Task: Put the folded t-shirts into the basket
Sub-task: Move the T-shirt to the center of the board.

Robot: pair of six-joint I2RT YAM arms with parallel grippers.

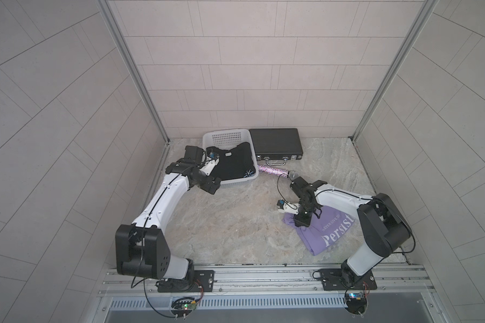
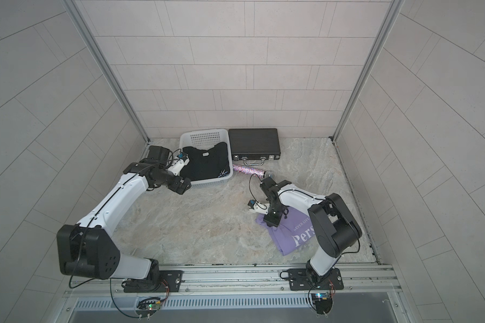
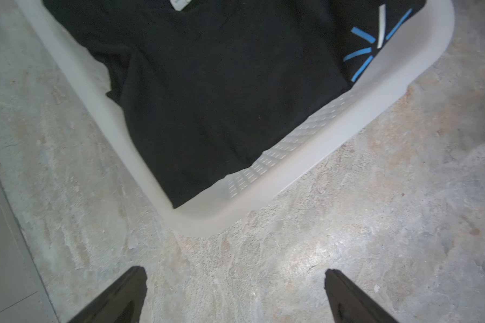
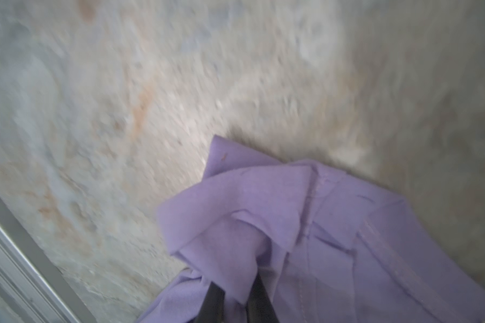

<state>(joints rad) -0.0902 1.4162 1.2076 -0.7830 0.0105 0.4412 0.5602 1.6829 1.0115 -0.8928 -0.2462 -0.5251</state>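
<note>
Pinching a bunched edge of the lavender t-shirt, the right gripper holds only a few layers. On lifting, the fold will likely fall open beneath it. The left gripper stands spread just short of the basket, with the black t-shirt inside it.

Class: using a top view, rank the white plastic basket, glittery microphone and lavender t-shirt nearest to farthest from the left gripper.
1. white plastic basket: beside the left gripper.
2. glittery microphone: centre, farther back.
3. lavender t-shirt: right side, in the right gripper.
</note>
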